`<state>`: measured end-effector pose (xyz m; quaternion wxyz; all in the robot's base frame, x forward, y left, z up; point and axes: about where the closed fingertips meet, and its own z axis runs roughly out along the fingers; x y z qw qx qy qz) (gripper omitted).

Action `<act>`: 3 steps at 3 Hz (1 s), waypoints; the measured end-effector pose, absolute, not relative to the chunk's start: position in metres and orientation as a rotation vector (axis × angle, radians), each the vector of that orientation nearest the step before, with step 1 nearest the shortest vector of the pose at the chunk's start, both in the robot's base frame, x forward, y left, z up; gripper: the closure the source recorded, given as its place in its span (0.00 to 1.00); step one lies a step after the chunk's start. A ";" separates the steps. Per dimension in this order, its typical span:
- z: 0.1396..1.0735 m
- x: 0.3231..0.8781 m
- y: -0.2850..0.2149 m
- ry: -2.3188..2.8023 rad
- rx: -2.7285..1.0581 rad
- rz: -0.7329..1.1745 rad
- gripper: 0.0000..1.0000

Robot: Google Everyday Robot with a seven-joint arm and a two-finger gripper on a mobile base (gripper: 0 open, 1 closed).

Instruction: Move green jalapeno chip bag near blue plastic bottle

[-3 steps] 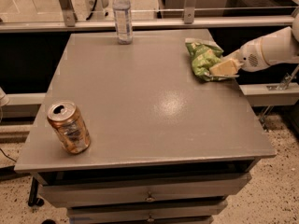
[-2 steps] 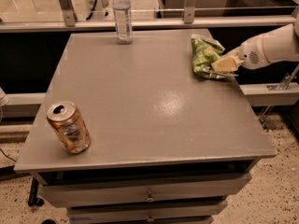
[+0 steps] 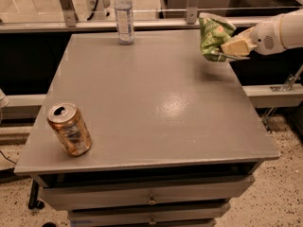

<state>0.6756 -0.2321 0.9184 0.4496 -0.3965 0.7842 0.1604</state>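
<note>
The green jalapeno chip bag (image 3: pixel 212 36) is held in the air above the table's far right corner. My gripper (image 3: pixel 233 48) reaches in from the right on a white arm and is shut on the bag's lower right side. The blue plastic bottle (image 3: pixel 124 17) stands upright at the far edge of the grey table (image 3: pixel 151 93), well to the left of the bag.
A copper-coloured drink can (image 3: pixel 69 129) stands upright near the table's front left corner. Drawers (image 3: pixel 151 200) sit below the tabletop. A metal rail and posts (image 3: pixel 191 4) run behind the table.
My gripper has lifted the chip bag off the table's right side and carried it up.
</note>
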 end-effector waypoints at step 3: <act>0.963 0.676 -0.210 1.819 -1.037 0.322 1.00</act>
